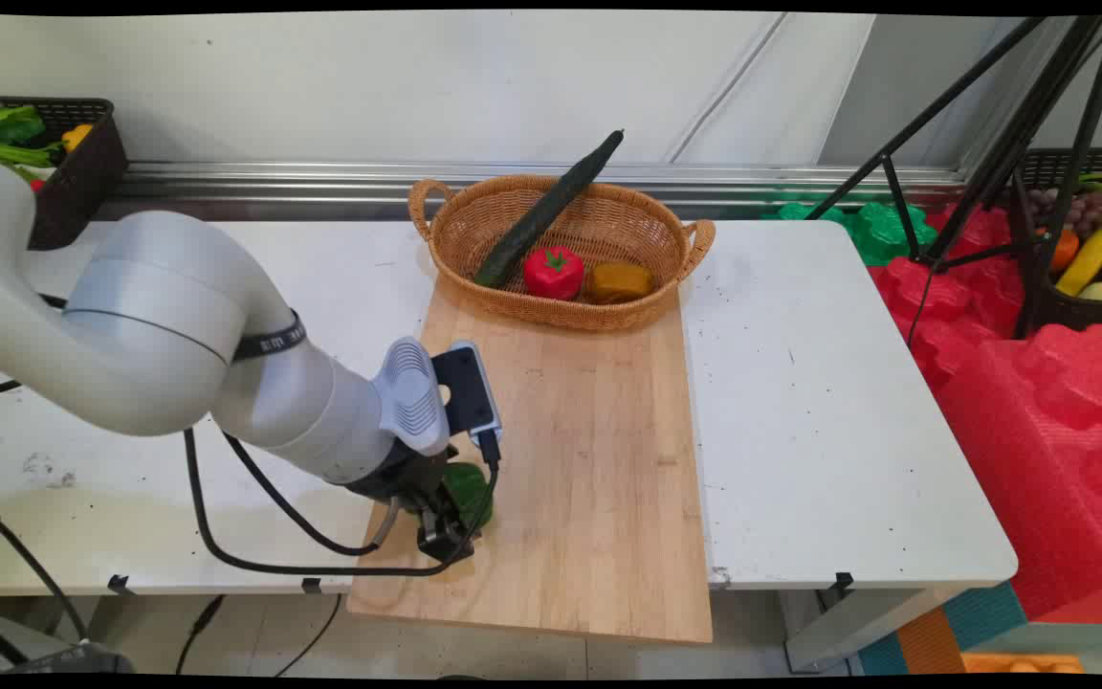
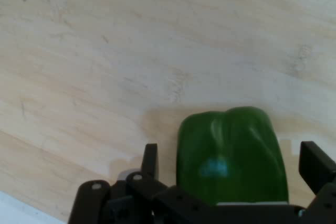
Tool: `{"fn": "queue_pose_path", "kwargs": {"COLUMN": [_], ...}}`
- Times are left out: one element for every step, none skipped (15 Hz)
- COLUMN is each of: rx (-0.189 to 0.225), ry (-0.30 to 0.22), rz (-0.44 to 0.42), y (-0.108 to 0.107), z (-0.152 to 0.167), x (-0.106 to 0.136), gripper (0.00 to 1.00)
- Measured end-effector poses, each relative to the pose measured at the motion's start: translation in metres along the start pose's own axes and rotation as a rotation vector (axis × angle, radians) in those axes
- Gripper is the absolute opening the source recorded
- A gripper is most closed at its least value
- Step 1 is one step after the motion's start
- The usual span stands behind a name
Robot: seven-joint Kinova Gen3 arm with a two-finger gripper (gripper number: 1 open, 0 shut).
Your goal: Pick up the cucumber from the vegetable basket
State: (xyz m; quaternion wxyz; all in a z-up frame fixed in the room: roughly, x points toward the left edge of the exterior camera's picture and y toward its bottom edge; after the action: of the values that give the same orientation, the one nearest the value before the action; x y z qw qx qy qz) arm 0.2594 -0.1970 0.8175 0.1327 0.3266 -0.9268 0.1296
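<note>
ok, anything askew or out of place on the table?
Yes: the cucumber lies slanted in the wicker basket, its tip poking past the far rim. The cutting board overhangs the table's near edge. The green pepper sits between the open gripper's fingers, nothing spilled.

Green pepper (image 2: 231, 153) on a pale wooden board (image 1: 599, 450); tan woven basket (image 1: 455, 225) with dark green cucumber (image 1: 551, 206), red tomato (image 1: 553, 272), brownish-orange piece (image 1: 620, 281); white counter (image 1: 819, 402).

We find a robotics lab: white table (image 1: 828, 402), black tripod (image 1: 991, 144), foam floor tiles (image 1: 1039, 402), baskets of toy produce (image 1: 1087, 258).
</note>
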Motion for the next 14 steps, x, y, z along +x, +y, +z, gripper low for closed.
{"fn": "queue_pose_path", "kwargs": {"rx": [-0.001,-0.002,-0.003,-0.003,-0.004,-0.004,-0.003,0.0,0.004,0.009,0.014,0.021,0.027,0.037], "ry": [0.005,0.013,0.023,0.032,0.048,0.065,0.081,0.101,0.123,0.139,0.151,0.166,0.176,0.192], "rz": [0.003,0.005,0.005,0.005,0.006,0.005,0.005,0.003,0.0,-0.003,-0.005,-0.009,-0.013,-0.02], "y": [-0.001,-0.003,-0.006,-0.008,-0.012,-0.017,-0.021,-0.028,-0.035,-0.042,-0.046,-0.054,-0.059,-0.066], "z": [-0.002,-0.006,-0.01,-0.016,-0.022,-0.03,-0.038,-0.048,-0.058,-0.066,-0.071,-0.079,-0.084,-0.091], "x": [-0.001,-0.001,0.0,0.002,0.005,0.008,0.012,0.017,0.022,0.027,0.031,0.036,0.039,0.044], "gripper": [1.0,1.0,1.0,1.0,1.0,1.0,1.0,1.0,1.0,1.0,1.0,1.0,1.0,1.0]}}
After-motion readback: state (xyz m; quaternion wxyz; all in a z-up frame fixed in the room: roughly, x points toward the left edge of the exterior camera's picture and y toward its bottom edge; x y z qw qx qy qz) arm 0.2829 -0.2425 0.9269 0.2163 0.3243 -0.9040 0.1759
